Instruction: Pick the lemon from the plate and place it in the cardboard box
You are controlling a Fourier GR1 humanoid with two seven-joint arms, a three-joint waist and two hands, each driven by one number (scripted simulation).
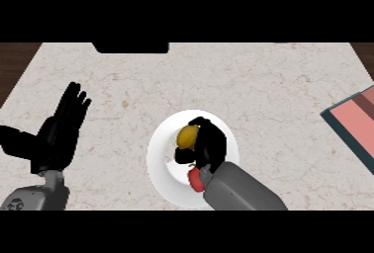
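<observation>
Right hand (208,146) is reaching over the white plate (162,170) near the middle of the counter's (241,84) front edge, black fingers (196,122) curling round the lemon (188,136) from its right side and top. Lemon is sitting on the plate's upper half, yellow, oval, long axis running roughly toward the counter's back edge, left flank showing, right flank hidden under the hand. Looks like grasping is underway; can't tell if it's lifting off the plate yet. Something small and red (196,180) is lying on the plate's front part, just beside the wrist. Box (356,126), pinkish inside with bluish rim, is sitting at the counter's right edge, partly cut off, well apart from the plate, so the coming move is likely going rightward and the right hand is clearly the nearer one. Left hand (58,136) is resting at the left edge, fingers straight, upright, holding nothing.
</observation>
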